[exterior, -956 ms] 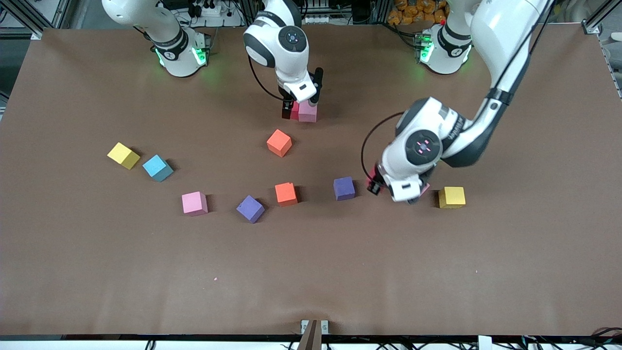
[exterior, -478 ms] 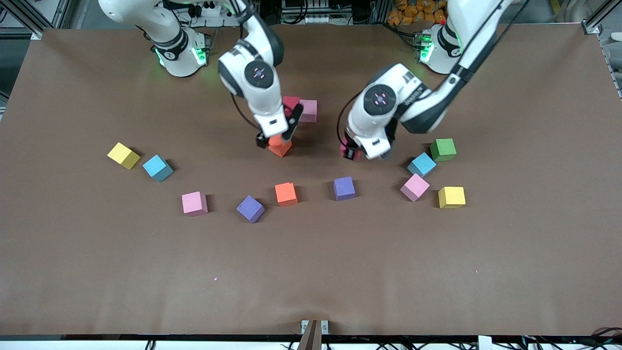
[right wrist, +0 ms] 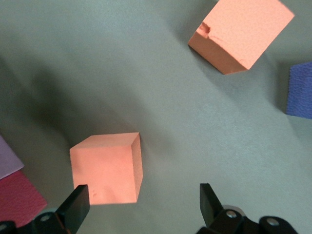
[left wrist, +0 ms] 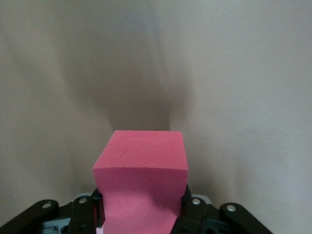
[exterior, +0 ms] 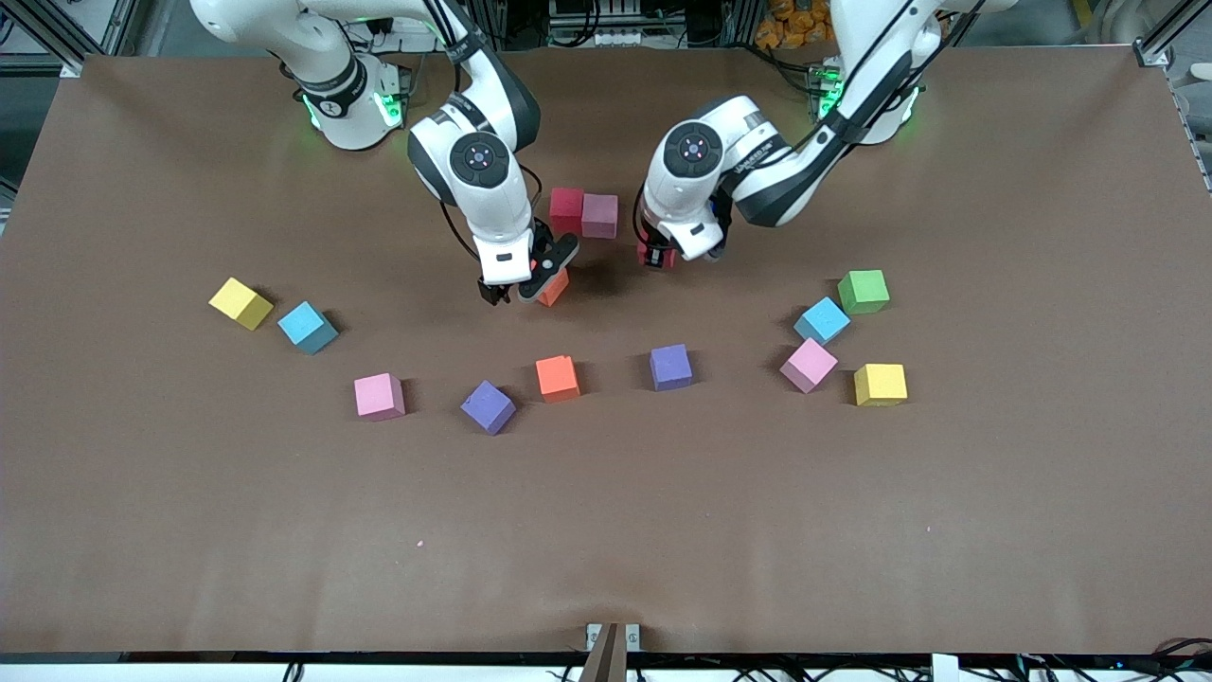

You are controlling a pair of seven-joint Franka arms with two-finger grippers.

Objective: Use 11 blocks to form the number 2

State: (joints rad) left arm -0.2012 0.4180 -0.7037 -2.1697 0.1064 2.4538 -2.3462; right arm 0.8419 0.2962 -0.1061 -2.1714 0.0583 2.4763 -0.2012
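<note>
My left gripper [exterior: 661, 252] is shut on a red block [exterior: 654, 256] [left wrist: 141, 156], holding it well above the table beside the pink block [exterior: 599, 215] and red block [exterior: 566, 208] that sit side by side. My right gripper [exterior: 524, 284] [right wrist: 144, 200] is open and well above an orange block [exterior: 554, 284] [right wrist: 105, 168]; that block lies partly outside the gap, in line with one finger [right wrist: 78, 204]. Loose on the table are an orange [exterior: 557, 377], two purple [exterior: 670, 367] [exterior: 488, 406] and two pink blocks [exterior: 379, 396] [exterior: 808, 365].
A yellow [exterior: 880, 384], a light blue [exterior: 821, 320] and a green cube [exterior: 863, 291] cluster toward the left arm's end. Another yellow [exterior: 240, 303] and light blue cube [exterior: 307, 327] lie toward the right arm's end. Bare table stretches nearer the front camera.
The left gripper carried the red block from beside the yellow cube to next to the pink-and-red pair. The right gripper left that pair and moved over the orange block.
</note>
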